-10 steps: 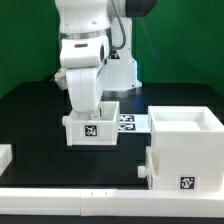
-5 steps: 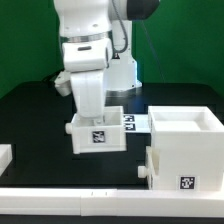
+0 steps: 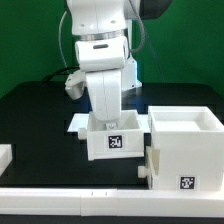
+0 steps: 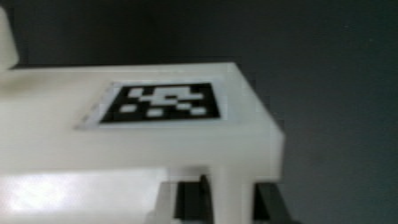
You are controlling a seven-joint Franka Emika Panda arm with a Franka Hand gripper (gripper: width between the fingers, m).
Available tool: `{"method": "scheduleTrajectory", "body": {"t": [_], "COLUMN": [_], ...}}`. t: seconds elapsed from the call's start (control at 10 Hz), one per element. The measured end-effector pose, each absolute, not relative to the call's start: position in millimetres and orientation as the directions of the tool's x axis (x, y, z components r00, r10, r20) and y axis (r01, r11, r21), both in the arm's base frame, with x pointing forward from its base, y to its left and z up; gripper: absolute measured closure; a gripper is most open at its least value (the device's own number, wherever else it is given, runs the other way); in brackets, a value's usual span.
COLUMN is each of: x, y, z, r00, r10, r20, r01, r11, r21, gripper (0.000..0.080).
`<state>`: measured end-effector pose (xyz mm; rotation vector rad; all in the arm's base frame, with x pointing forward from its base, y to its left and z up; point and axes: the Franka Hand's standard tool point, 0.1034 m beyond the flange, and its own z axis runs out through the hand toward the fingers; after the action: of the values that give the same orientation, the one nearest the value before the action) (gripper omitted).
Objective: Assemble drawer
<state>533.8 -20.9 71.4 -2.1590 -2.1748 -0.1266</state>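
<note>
Right now the big hollow casing (image 3: 187, 150) sits at the lower right of the exterior frame. Just beside it, at frame centre, a smaller box tray (image 3: 112, 138) hangs in the gripper (image 3: 107, 120), whose fingers are clamped narrow on the tray's wall (image 4: 160, 140). Two tags face the camera.

Arm: your single white arm stands upright at the table's far edge, its wrist section reaching straight down toward the table's middle, slightly toward the exterior view's right.

Gripper (image 3: 109, 124): pointing down, its tips hidden inside the tray (image 3: 113, 139) in the exterior view. Jaws closed together on the tray's wall.

Fingers (image 4: 228, 197): in your wrist view, two dark fingertips sit side by side against the white tray edge, blurred.
</note>
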Motion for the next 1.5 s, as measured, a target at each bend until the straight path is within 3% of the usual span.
{"method": "scheduleTrajectory", "body": {"t": [0.6, 1.5], "x": [551.5, 546.0], "y": [-1.6, 18.1], "z": [67.9, 53.8], "r00": [0.032, 0.09], "r10": [0.992, 0.987], "r20": [0.124, 0.136], "r01": [0.999, 0.996], "r11": [-0.035, -0.089], "r21": [0.022, -0.011], "gripper": [0.0768, 0.0768]}}
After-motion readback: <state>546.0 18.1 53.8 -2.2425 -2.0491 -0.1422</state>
